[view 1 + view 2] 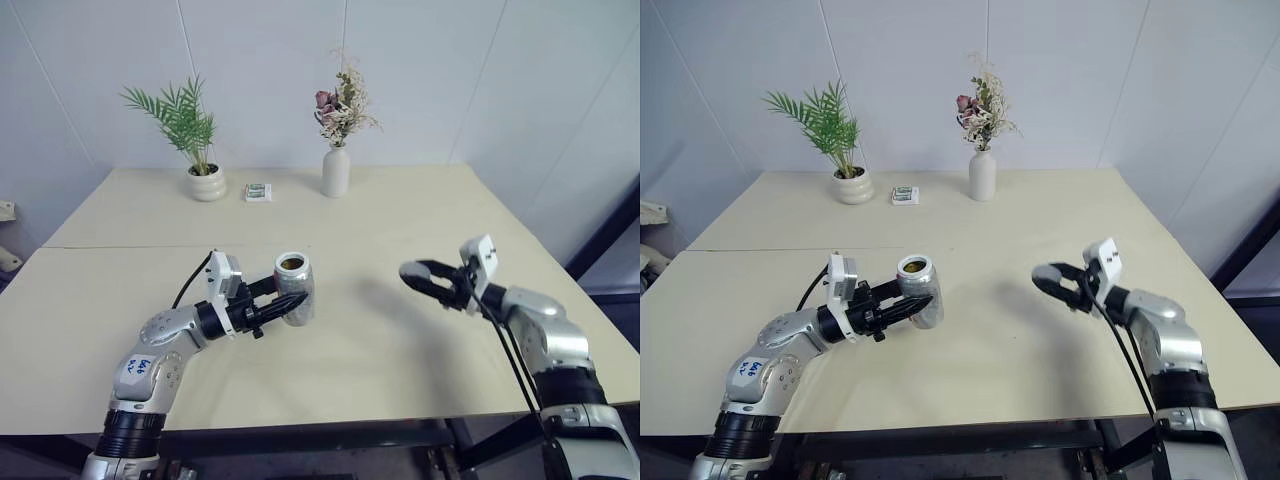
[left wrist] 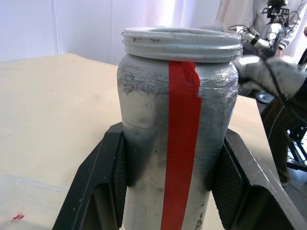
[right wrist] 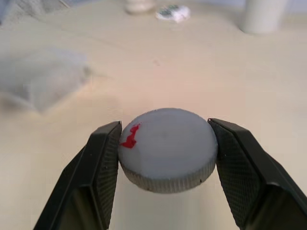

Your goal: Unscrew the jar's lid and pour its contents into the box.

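My left gripper (image 1: 285, 304) is shut on the jar (image 1: 295, 290) and holds it above the table at left of centre, tilted slightly. In the left wrist view the black pads (image 2: 120, 172) press both sides of the jar (image 2: 177, 129), which has a red stripe and a bare threaded mouth. Brownish contents (image 1: 291, 263) show in the open mouth. At right, above the table, my right gripper (image 1: 415, 277) is shut on the grey lid (image 3: 168, 148), its fingers (image 3: 103, 158) clamping the ribbed edge. A blurred translucent box (image 3: 43, 84) lies on the table beyond the lid.
At the table's far edge stand a white plant pot (image 1: 208, 183) with a green palm, a small printed packet (image 1: 258, 192) and a white flower vase (image 1: 336, 170). White walls close the back. The table's right edge (image 1: 590, 300) drops off beside my right arm.
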Robot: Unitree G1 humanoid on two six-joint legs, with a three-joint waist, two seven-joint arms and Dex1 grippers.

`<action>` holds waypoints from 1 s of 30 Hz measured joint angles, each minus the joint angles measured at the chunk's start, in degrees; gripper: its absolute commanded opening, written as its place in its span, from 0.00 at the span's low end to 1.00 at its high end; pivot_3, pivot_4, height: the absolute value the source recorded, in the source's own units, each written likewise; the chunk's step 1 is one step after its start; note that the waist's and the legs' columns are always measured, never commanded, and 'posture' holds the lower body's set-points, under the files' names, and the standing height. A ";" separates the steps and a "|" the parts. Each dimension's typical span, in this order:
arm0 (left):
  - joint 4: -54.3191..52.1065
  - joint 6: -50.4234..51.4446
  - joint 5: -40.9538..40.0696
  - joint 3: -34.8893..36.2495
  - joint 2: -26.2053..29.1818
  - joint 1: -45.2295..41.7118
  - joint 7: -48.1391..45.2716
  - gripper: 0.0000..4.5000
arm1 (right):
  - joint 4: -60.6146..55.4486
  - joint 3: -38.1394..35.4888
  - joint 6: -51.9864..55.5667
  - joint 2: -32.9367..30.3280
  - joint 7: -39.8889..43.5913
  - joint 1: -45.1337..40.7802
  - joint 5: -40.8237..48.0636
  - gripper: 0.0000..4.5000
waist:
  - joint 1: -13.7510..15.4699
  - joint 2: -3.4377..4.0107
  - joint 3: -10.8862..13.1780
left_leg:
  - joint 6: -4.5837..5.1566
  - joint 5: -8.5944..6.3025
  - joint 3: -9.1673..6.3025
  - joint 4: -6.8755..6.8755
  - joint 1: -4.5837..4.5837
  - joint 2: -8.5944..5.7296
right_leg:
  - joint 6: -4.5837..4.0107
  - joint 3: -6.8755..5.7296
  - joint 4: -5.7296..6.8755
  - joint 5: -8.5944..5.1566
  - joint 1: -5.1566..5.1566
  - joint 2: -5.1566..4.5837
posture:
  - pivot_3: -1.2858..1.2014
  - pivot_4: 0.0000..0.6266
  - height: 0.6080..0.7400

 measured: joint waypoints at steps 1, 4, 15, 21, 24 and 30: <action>0.01 0.34 -0.17 0.17 0.04 -0.39 0.00 0.43 | 1.63 0.29 -1.97 0.06 -0.01 1.06 -0.89 0.56 | -0.04 0.00 0.00 | 0.00 0.00 0.03 0.00 0.01 0.00 | 0.01 0.04 0.00 0.00 0.00 0.00 | 0.52 0.24 1.00; 0.02 1.23 -1.48 0.67 0.28 -1.35 -0.20 0.43 | 6.50 0.77 -7.23 0.59 -1.01 1.80 -3.39 0.56 | -0.17 0.00 0.00 | 0.00 0.02 0.29 0.03 0.13 0.00 | 0.06 0.30 0.01 0.03 0.00 0.01 | 0.52 0.24 1.00; 2.00 -5.49 -0.19 0.86 1.44 -1.52 -2.88 0.43 | 13.44 -0.02 -10.57 1.84 -6.22 0.50 -4.93 0.99 | -0.17 -0.04 0.02 | 0.24 0.12 0.85 0.46 0.16 -0.09 | -0.18 1.25 -0.21 0.05 0.10 0.11 | 0.52 0.24 1.00; 1.98 -0.40 -2.96 3.68 4.32 -1.72 -1.09 0.43 | 2.60 -0.01 -6.31 0.83 -3.00 1.95 -2.38 0.99 | -0.89 -0.05 0.03 | 0.26 0.12 0.91 0.42 0.14 -0.08 | 0.03 1.32 -0.14 0.15 0.01 0.12 | 0.52 0.24 1.00; 0.87 5.59 -6.55 6.19 6.03 -1.72 1.00 0.43 | -9.59 -0.04 -0.25 -1.79 -1.06 3.11 1.13 0.99 | -1.22 -0.05 0.03 | 0.26 0.08 0.89 0.39 0.14 -0.07 | 0.39 1.29 -0.09 0.27 -0.02 0.12 | 0.52 0.24 1.00; -0.42 9.53 -8.64 12.39 11.28 -2.03 5.26 0.43 | -31.79 0.83 13.36 -6.03 0.56 2.95 8.71 0.99 | -1.57 -0.09 0.05 | 0.22 0.01 0.89 0.35 0.15 -0.02 | 0.30 1.28 -0.10 0.18 -0.08 0.15 | 0.52 0.24 1.00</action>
